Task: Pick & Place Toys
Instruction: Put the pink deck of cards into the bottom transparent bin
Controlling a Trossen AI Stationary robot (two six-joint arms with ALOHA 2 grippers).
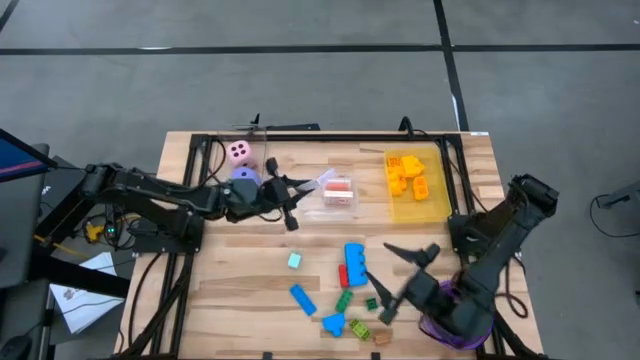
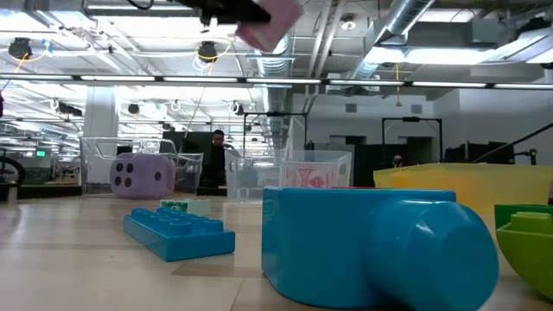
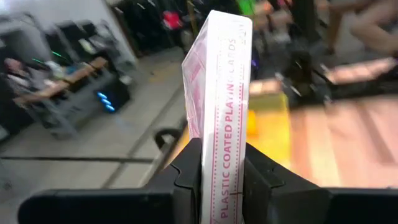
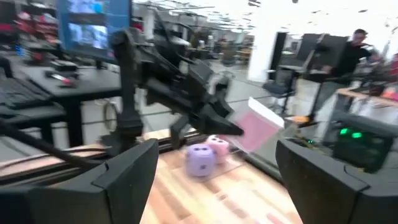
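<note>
My left gripper (image 1: pixel 297 192) is shut on a pink-backed pack of playing cards (image 1: pixel 322 182), held in the air just left of the clear bin (image 1: pixel 338 193), which holds another card item. A pink die (image 1: pixel 239 152) and a purple die (image 1: pixel 244 175) sit at the far left. Loose bricks lie on the near part of the table: a large blue one (image 1: pixel 355 262), a flat blue one (image 1: pixel 303 298), and green ones (image 1: pixel 344 300). My right gripper (image 1: pixel 392 280) stands open above the bricks at the near right, holding nothing. My left gripper pinches the card pack between its two fingers (image 3: pixel 186 180), one on each broad face, near the pack's end (image 3: pixel 224 168). The fingers lie about level, coming from the table's left. The pack stands on edge, sticks out ahead of the fingers and is clear of the table.
A yellow see-through bin (image 1: pixel 430 205) with yellow bricks stands at the far right. A purple cup (image 1: pixel 440 312) sits under my right arm near the table's near right corner. Bare wood lies at the near left (image 1: pixel 220 290).
</note>
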